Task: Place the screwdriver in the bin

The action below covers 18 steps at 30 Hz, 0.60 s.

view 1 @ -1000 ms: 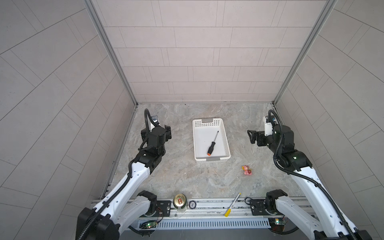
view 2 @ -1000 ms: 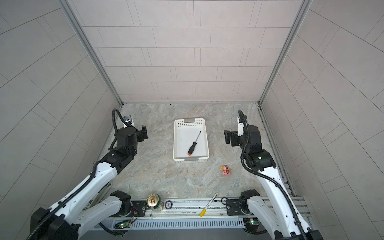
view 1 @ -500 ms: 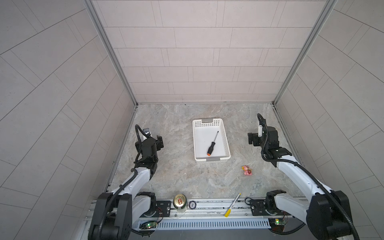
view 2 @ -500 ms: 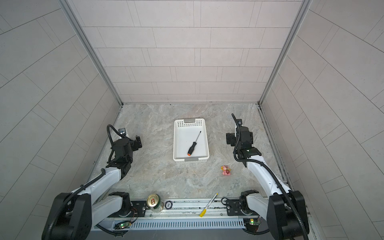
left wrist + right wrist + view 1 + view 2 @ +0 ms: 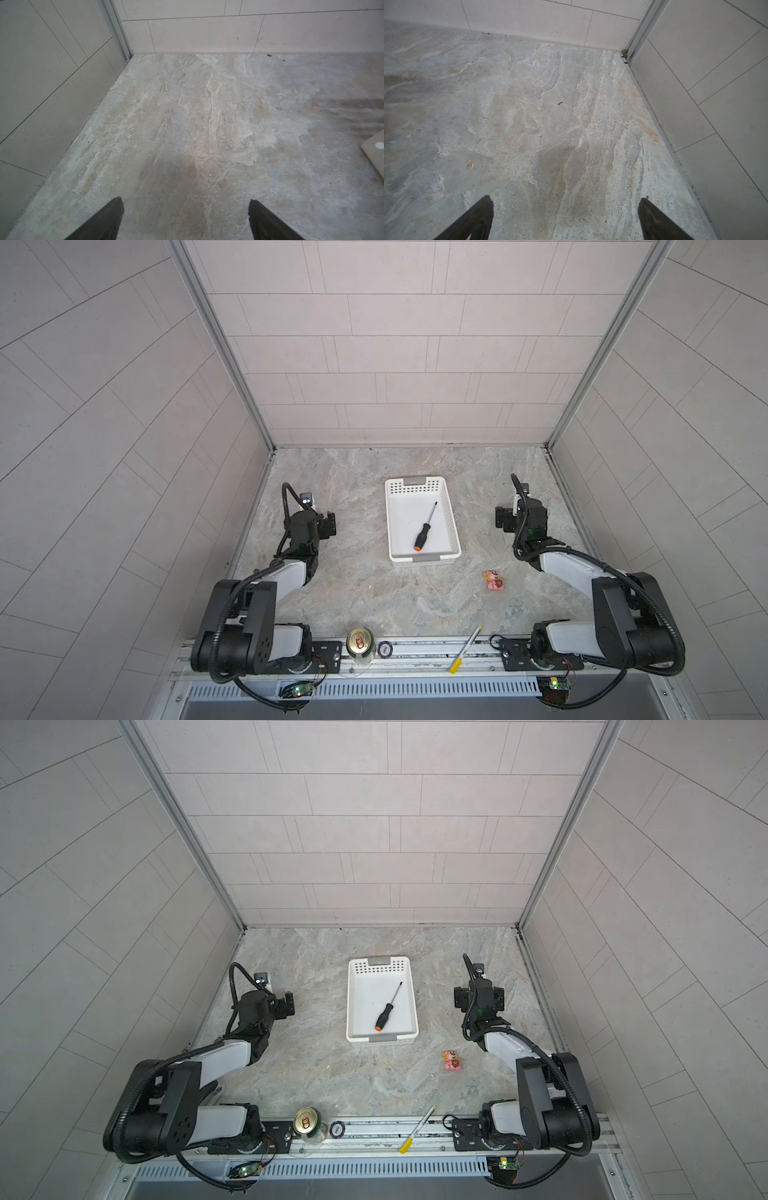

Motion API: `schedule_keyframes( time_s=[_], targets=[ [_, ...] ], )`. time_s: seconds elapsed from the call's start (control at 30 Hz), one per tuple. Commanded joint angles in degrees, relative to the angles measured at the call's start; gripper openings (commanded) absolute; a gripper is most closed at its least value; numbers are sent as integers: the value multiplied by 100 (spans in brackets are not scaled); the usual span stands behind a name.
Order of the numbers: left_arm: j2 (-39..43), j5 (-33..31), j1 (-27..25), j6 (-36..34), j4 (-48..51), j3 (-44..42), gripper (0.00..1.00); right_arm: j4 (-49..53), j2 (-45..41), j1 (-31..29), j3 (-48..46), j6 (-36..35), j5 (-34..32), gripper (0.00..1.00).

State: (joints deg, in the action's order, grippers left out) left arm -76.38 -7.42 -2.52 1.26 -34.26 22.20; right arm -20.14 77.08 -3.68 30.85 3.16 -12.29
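Note:
The screwdriver (image 5: 424, 531) (image 5: 386, 1011), with its black handle and orange butt, lies diagonally on the floor of the white bin (image 5: 389, 526) (image 5: 349, 1011) in both top views. No gripper touches it. My left gripper (image 5: 329, 524) (image 5: 288, 1006) (image 5: 185, 202) is open and empty over bare stone, left of the bin. A corner of the bin (image 5: 374, 154) shows at the edge of the left wrist view. My right gripper (image 5: 502, 521) (image 5: 459, 997) (image 5: 565, 200) is open and empty, right of the bin near the side wall.
A pink toy (image 5: 493, 580) lies on the stone floor in front of the bin, to the right. A green can (image 5: 360, 645), a dark round disc (image 5: 385, 649) and a silver pen with a yellow cap (image 5: 465, 651) sit along the front rail. Tiled walls close three sides.
Both arms have changed their bend, while their grippers stay on either side of the bin. The screwdriver and bin have not moved.

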Motion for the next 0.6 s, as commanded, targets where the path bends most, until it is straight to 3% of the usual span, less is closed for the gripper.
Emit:
schedule_keyframes(
  time_s=[0.0, 0.3, 0.57],
  targets=[
    [-271, 477, 176, -22, -303, 176, 100, -227, 94, -34, 248, -144, 122, 100],
    [-991, 590, 270, 92, -552, 394, 100, -911, -64, -59, -307, -180, 122, 100],
    [-1042, 530, 263, 51, -476, 440, 100, -1285, 115, -90, -547, -170, 213, 100]
  ],
)
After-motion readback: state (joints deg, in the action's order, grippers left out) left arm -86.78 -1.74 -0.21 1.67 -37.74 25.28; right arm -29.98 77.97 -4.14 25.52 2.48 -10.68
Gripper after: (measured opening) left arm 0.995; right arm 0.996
